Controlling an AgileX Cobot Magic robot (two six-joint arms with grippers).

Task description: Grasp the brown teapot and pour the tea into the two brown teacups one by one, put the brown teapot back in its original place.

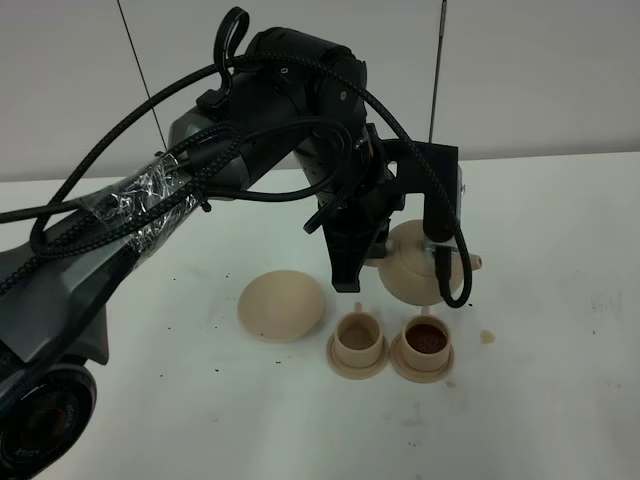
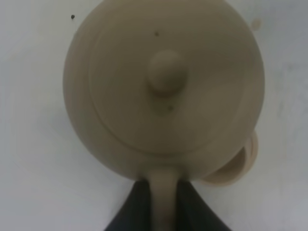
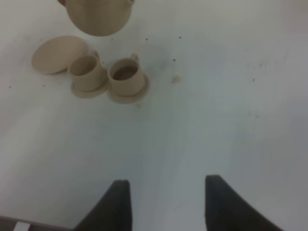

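Note:
My left gripper [image 1: 372, 262] reaches across the middle and is shut on the loop handle of the brown teapot [image 1: 415, 268]. The pot hangs above the table just behind the right teacup [image 1: 425, 340], spout to the right. That cup holds dark tea; the left teacup [image 1: 358, 338] looks pale inside. In the left wrist view the teapot [image 2: 163, 82] fills the picture, its handle pinched in the gripper [image 2: 163, 208], with a cup saucer's rim [image 2: 243, 163] showing under it. The wide saucer [image 1: 282, 305] lies bare to the left. My right gripper [image 3: 168, 202] stands open over bare table.
A small tan stain [image 1: 487, 336] marks the white table right of the cups. Dark specks are scattered around the saucers. The right wrist view shows the teapot [image 3: 98, 17], wide saucer [image 3: 57, 54] and both cups [image 3: 126, 74] far from its fingers.

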